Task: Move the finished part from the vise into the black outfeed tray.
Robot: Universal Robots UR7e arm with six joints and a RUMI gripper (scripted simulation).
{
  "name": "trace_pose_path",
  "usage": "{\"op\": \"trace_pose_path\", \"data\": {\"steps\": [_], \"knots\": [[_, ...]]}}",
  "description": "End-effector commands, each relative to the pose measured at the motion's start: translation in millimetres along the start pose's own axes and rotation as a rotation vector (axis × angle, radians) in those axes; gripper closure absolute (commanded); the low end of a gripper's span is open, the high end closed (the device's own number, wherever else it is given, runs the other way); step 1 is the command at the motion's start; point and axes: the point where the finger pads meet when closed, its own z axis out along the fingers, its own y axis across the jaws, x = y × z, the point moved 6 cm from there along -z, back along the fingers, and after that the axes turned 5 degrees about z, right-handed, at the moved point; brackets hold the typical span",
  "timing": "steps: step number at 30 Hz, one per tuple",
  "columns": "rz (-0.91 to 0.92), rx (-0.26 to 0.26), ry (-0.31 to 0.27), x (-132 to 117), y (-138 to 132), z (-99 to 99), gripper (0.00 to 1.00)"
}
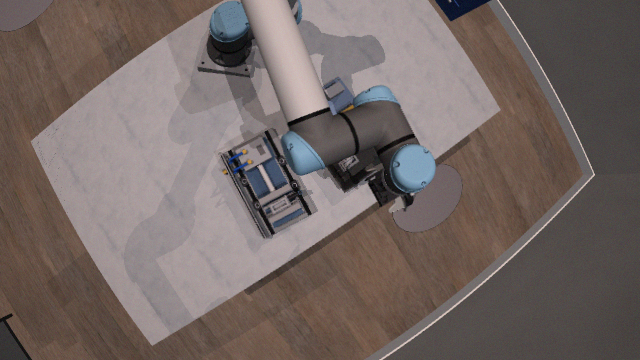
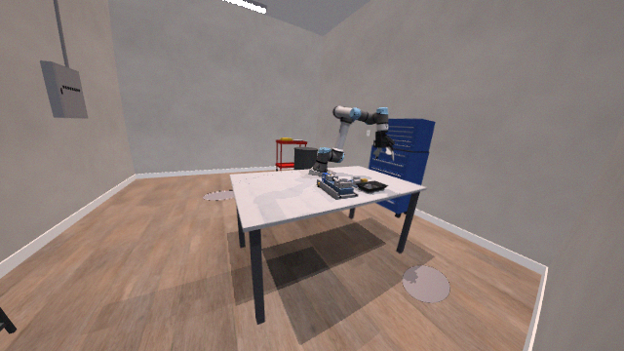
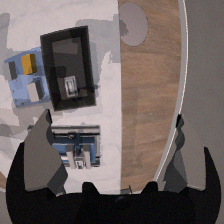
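Finished pocketed grey block (image 1: 283,204) sits clamped in the blue-and-steel vise (image 1: 265,186), centre of the top view. We judge it rigid, fairly heavy and smooth-sided; we would grip its free flanks squarely. Our two-jaw gripper (image 3: 114,150) hangs high above the black outfeed tray (image 3: 47,75), jaws fully apart, holding nothing.

Plain grey walls, white baseboard, wood-plank floor (image 2: 146,253). White counter (image 2: 273,200) on dark legs, shadow beneath. Blue tool cabinet (image 2: 414,146) at the right wall; red cart (image 2: 279,152) at the back wall. Grey electrical box (image 2: 63,90) on the left wall. Ceiling light strip (image 2: 246,5).
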Motion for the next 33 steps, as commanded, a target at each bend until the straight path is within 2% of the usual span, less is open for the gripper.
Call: {"op": "trace_pose_path", "data": {"steps": [1, 2, 3, 5, 6, 8, 9, 13, 15, 18, 22, 29, 30, 33], "knots": [[0.0, 0.022, -0.035, -67, 1, 9.0, 0.0], [0.001, 0.03, -0.044, -85, 0, 11.3, 0.0], [0.001, 0.03, -0.044, -85, 0, 11.3, 0.0], [0.003, 0.048, -0.06, -122, -5, 15.5, 0.0], [0.003, 0.048, -0.06, -122, -5, 15.5, 0.0], [0.006, 0.066, -0.073, -157, -12, 19.0, 0.0], [0.006, 0.066, -0.073, -157, -12, 19.0, 0.0], [0.01, 0.101, -0.089, -216, -30, 24.0, 0.0], [0.01, 0.101, -0.089, -216, -30, 24.0, 0.0], [0.013, 0.121, -0.095, -249, -43, 26.3, 0.0], [0.015, 0.138, -0.097, -275, -55, 27.8, 0.0], [0.016, 0.144, -0.097, -283, -59, 28.2, 0.0], [0.016, 0.144, -0.097, -283, -59, 28.2, 1.0], [0.016, 0.144, -0.097, -283, -59, 28.2, 1.0]]}}
